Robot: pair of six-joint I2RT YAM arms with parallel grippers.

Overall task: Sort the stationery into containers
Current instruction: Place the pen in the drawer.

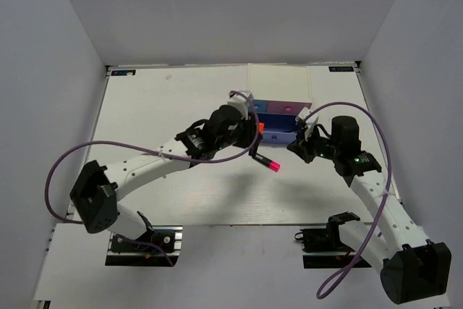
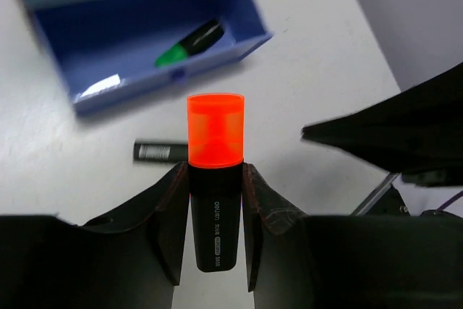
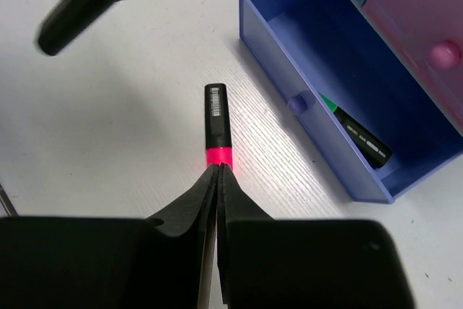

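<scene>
Orange-capped marker (image 2: 215, 132) marked "deli" is pinched in left end effector (image 2: 215, 173); right end effector (image 3: 218, 174) is pressed together.

Top camera looks down; close wrist cameras share blue drawer (image 2: 130, 34).

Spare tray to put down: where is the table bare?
Bare: the far table left of the cabinet, and the near strip between the arm bases. Crowded before the open drawer: left hand with orange marker, right hand, pink marker.
</scene>
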